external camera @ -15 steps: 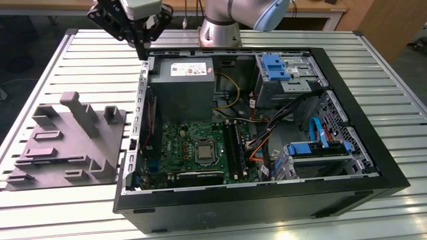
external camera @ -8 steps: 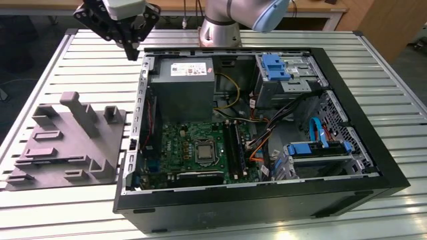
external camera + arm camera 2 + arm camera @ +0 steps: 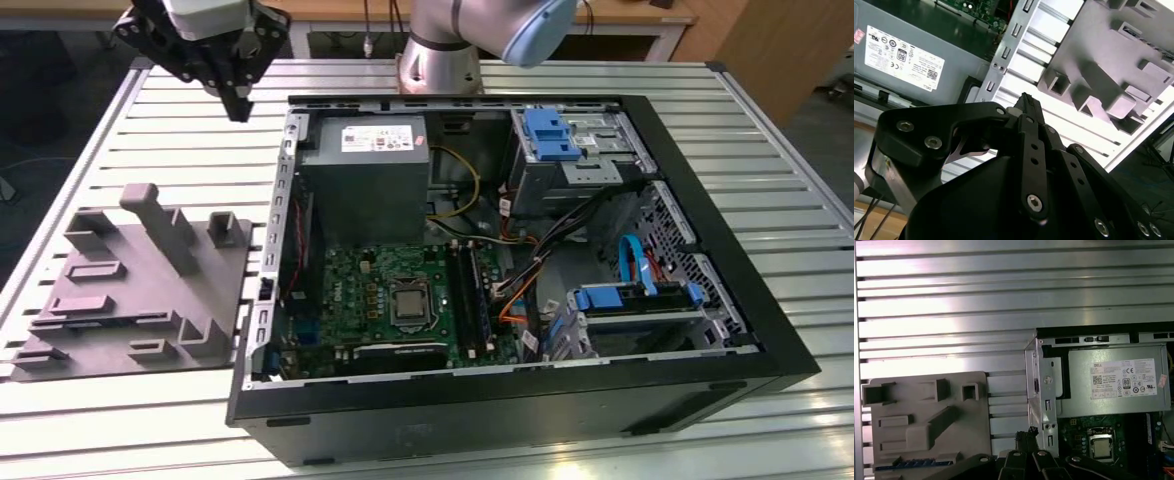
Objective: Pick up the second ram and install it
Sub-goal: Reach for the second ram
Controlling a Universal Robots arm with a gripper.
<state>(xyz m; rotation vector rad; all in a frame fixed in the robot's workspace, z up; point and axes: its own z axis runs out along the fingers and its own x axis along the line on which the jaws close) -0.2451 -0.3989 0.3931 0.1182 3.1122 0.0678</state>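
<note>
Black gripper [image 3: 239, 108] jaws look closed, empty, upper left in exterior view | thin bluish-green second ram [image 3: 909, 464] edge-on in grey moulded tray [image 3: 974, 430] | step: pre-pick | likely needs jaws opened, aligned along board

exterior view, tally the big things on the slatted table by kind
computer case: 1
grey fixture tray: 1
robot arm: 1
total: 3
</note>
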